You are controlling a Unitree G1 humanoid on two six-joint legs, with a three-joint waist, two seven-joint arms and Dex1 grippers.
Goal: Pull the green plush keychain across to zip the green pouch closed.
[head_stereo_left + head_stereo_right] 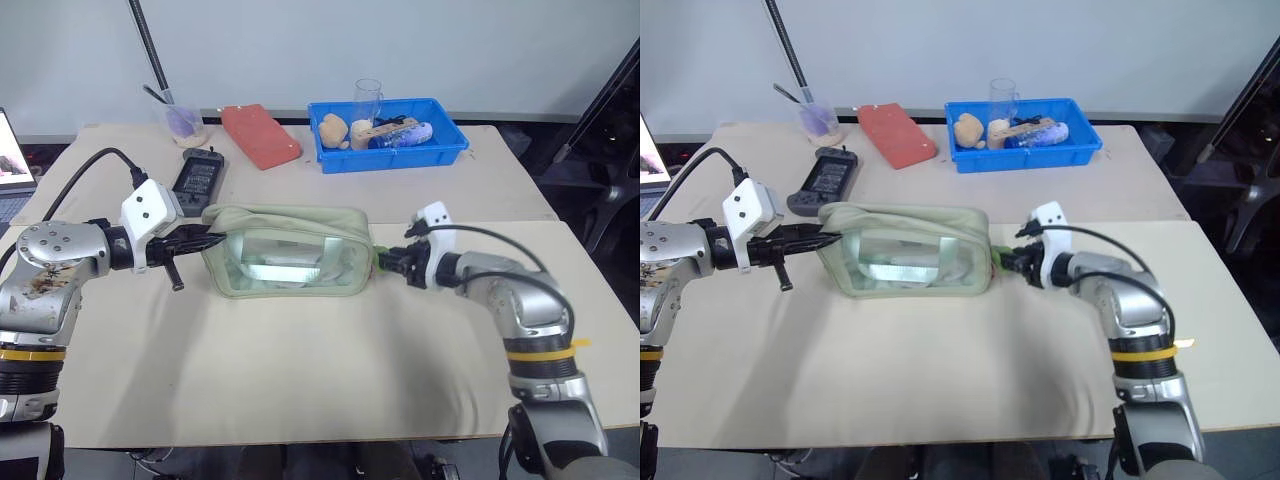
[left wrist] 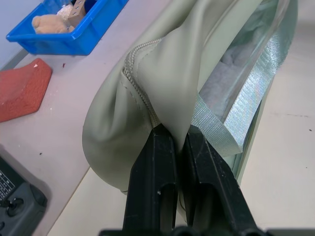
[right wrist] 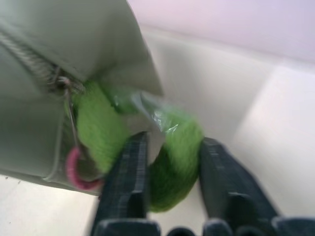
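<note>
At table centre, the green pouch [image 1: 287, 263] lies on its side with its clear window facing up. The left gripper [image 2: 178, 142] sits at the pouch's 9 o'clock end, its two black fingers [image 2: 152, 182] pinched closed on a fold of the pale fabric beside the zipper seam. The right gripper [image 3: 170, 147] sits at the pouch's 3 o'clock end. Its fingers are parted, with one side of the green plush keychain [image 3: 172, 162] lying between them; whether they press on the ring cannot be determined. The ring hangs from the zipper pull at that same end, beside a small pink loop [image 3: 76, 172].

At 1 o'clock from the pouch: a blue tray [image 1: 390, 150] holding small items. At 11 o'clock: a red pad [image 1: 260, 135] and a black controller [image 1: 198, 172].
</note>
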